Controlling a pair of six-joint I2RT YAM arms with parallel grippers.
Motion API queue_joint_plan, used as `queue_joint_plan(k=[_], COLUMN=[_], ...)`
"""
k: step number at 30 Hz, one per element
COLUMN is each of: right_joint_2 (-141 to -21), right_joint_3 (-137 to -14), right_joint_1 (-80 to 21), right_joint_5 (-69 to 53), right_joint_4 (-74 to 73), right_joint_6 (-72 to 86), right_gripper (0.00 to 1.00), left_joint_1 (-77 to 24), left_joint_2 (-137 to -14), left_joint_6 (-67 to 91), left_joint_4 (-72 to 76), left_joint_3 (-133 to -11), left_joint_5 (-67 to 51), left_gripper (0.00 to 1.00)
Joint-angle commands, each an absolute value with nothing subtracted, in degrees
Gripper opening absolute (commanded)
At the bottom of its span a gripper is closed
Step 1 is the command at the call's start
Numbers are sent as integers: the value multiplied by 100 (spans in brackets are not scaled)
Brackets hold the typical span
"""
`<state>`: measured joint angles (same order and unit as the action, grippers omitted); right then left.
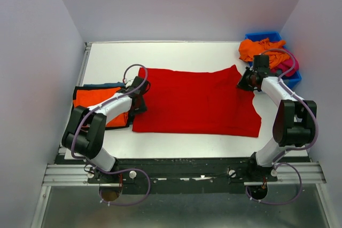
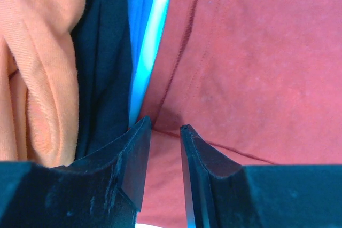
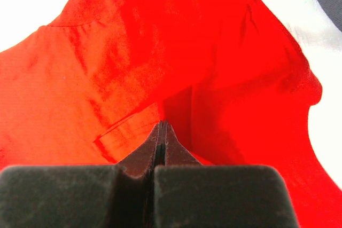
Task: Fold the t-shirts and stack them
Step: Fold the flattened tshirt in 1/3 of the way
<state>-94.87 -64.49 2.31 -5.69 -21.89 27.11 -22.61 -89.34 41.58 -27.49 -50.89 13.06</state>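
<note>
Top view: the red shirt (image 1: 195, 102) is lying spread flat in the middle of the table (image 1: 176, 54), with the folded stack (image 1: 96, 101) just to its left. The left gripper (image 1: 140, 93) is working at the shirt's left edge, and the right gripper (image 1: 246, 82) is at the far right corner.

Left wrist: the fingers (image 2: 133, 156) are standing parted over the red hem, with red cloth showing between them. They should be dropping onto that hem alone, keeping off the orange shirt (image 2: 37, 52) alongside.

Right wrist: the jaws are pressing tight together, apparently pinching a thin fold of red cloth (image 3: 107, 52) that is tenting up around the tips. I would be waiting for the left pinch, then lifting both ends level so that the fold is landing square.
</note>
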Motion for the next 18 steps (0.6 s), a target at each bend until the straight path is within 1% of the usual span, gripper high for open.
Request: queue_joint_plan(k=[1, 2, 6, 8, 9, 10, 12, 13, 14, 18], right_joint_2=[-9360, -9343, -9334, -9343, -9343, -9343, -9334, -9334, -9325, -9273], right_joint_3=[-6363, -6363, -6372, -6363, -6355, -6363, -6372, -6363, -6363, -6442], right_joint_1=[220, 220, 220, 220, 211, 220, 211, 211, 220, 220], right_joint_5=[-668, -668, -668, -668, -651, -659, -659, -659, -642, -510], right_joint_4=[-2048, -2057, -2048, -2048, -2048, -2048, -2048, -2057, -2065, -2092], right_joint_6=[2742, 2742, 2733, 2733, 2742, 2742, 2751, 2751, 2742, 2725], right_gripper=[1, 1, 1, 1, 1, 1, 1, 1, 1, 1], left_joint_1=[-2276, -2268, -2276, -2276, -2276, -2276, -2276, -2276, -2276, -2276], left_joint_2=[-9026, -8992, -8903, -8895, -8903, -8903, -8903, -8903, -8912, -8790], left_joint_6=[4271, 4298, 4298, 4298, 4289, 4254, 4236, 4228, 4219, 4210], left_joint_4=[-3085, -3111, -3120, -3129, -3103, -3050, -2997, -2962, -2953, -2979], left_joint_3=[-5177, -5142, -5098, -5106, -5106, -5098, -5098, -5098, -5106, -5141], left_joint_5=[1661, 1696, 1723, 1705, 1679, 1618, 1521, 1486, 1442, 1441], left_gripper=[46, 47, 47, 45, 42, 34, 15, 2, 0, 0])
